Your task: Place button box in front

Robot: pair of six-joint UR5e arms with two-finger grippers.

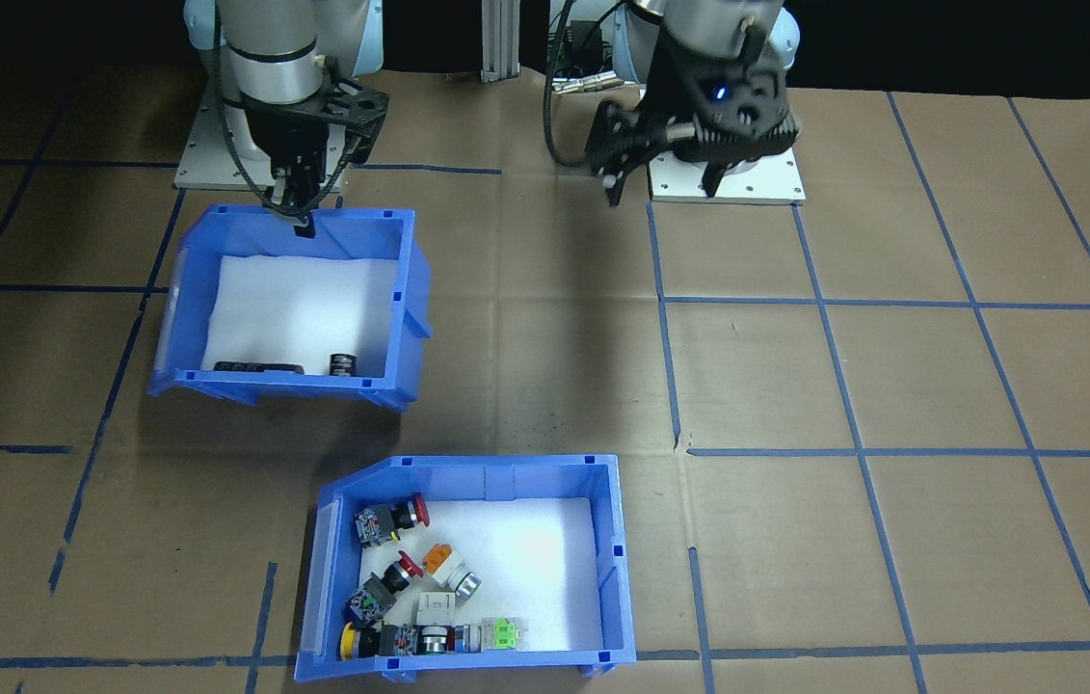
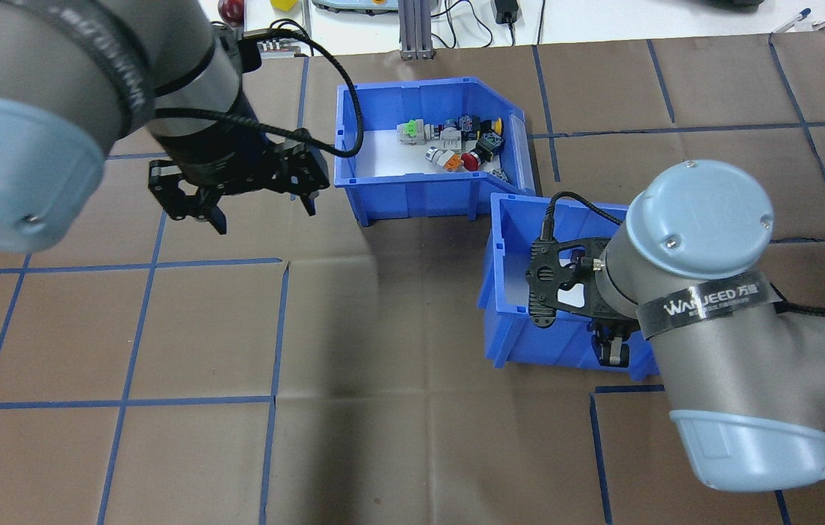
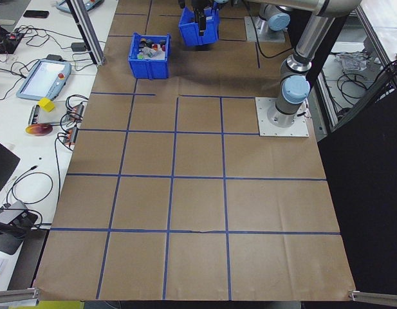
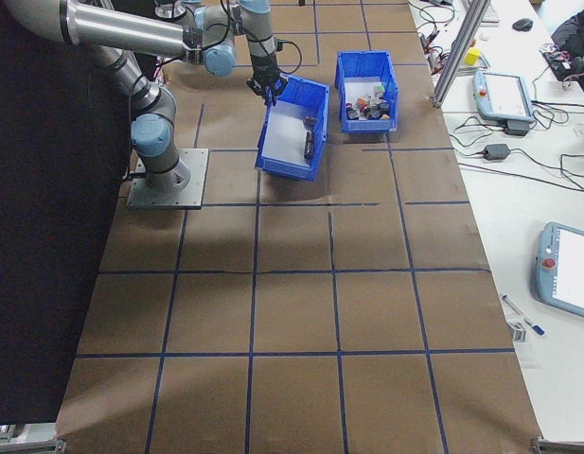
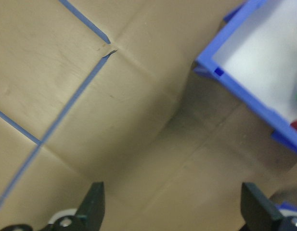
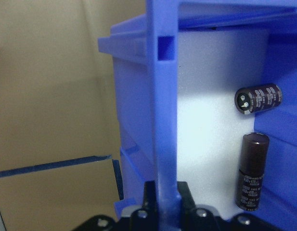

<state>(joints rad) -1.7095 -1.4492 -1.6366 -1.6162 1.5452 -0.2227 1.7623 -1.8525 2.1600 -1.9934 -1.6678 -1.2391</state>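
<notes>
On the far side of the table from the robot sits the button box [image 1: 467, 569], flat, untouched. Nearer the robot, the right gripper [image 1: 302, 214] is clamped on the rear wall of a second bin [image 1: 289, 304], tilting it. Left gripper [image 2: 237, 208] hovers, jaws apart

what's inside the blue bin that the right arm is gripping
The blue bin holds a white foam liner and dark cylinders against its low front wall. In the overhead view the arm covers them.
</notes>
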